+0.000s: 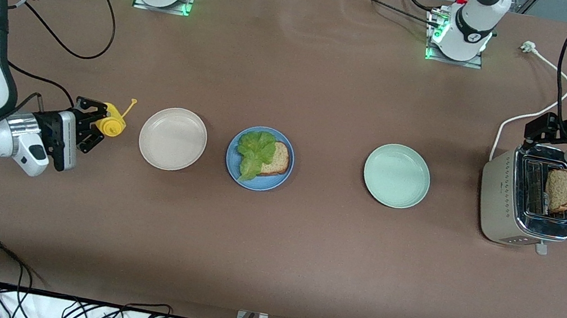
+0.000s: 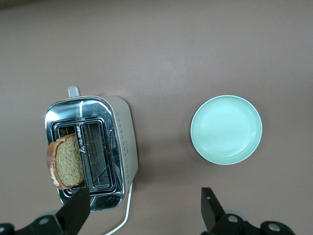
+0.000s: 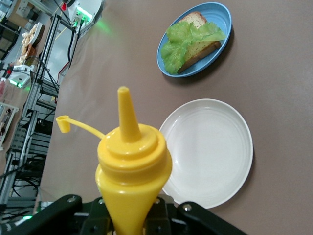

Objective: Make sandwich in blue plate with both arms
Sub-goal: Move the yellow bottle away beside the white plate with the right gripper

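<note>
Right hand point(image 1: 95, 124): at the left edge of the front frame we see it closed around a yellow squeeze bottle point(image 1: 111, 123), held over the tabletop point(image 1: 269, 248) just beside the cream-white plate. In the right wrist view the bottle point(image 3: 131, 161) fills the lower middle, its cap hanging on a thin strap.
Cream-white plate point(image 1: 173, 138): left of centre in the frame, and we see nothing on it.
Blue plate point(image 1: 259, 158): near the centre of the frame, between the cream-white plate and the mint-green one. It carries one toast slice point(image 1: 278, 159) with a lettuce leaf point(image 1: 255, 150) lying over most of it.
Mint-green plate point(image 1: 397, 176): right of centre, bare.
Toaster point(image 1: 527, 197): at the right of the frame, silver. A second toast slice point(image 1: 562, 190) stands up out of one slot.
Left hand point(image 2: 144, 208): at the right edge of the front frame, over the toaster. In its wrist view we see the fingers point(image 2: 76, 208) wide apart, holding nothing, one fingertip near the slice point(image 2: 66, 161).
</note>
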You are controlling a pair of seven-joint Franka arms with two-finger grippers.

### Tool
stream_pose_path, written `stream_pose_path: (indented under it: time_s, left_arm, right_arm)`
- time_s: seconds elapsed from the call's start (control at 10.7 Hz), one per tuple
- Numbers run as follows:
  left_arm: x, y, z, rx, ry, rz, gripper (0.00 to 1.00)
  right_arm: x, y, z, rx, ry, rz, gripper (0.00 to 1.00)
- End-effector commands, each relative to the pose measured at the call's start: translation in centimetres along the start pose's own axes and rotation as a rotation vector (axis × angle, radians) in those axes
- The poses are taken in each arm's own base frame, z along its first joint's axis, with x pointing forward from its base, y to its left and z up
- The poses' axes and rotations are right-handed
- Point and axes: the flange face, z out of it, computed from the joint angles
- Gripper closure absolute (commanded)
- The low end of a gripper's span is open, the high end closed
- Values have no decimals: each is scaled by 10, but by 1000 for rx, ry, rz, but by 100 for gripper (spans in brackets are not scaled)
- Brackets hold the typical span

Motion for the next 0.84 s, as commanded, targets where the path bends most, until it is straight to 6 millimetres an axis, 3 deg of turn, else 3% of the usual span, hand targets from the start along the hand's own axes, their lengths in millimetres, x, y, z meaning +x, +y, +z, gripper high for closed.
stream_pose_path:
  time_s: [0.0, 0.37, 0.75]
  left_arm:
    - [3, -7, -1, 15, 9, 5, 0]
    - [8, -9, 6, 17, 10, 3, 0]
    - [21, -24, 27, 21, 16, -17, 0]
  right_arm:
    - [-17, 8, 7, 11, 58, -112, 96]
    - [-42, 36, 27, -6, 85, -235, 96]
    - [-71, 63, 50, -6, 158, -353, 96]
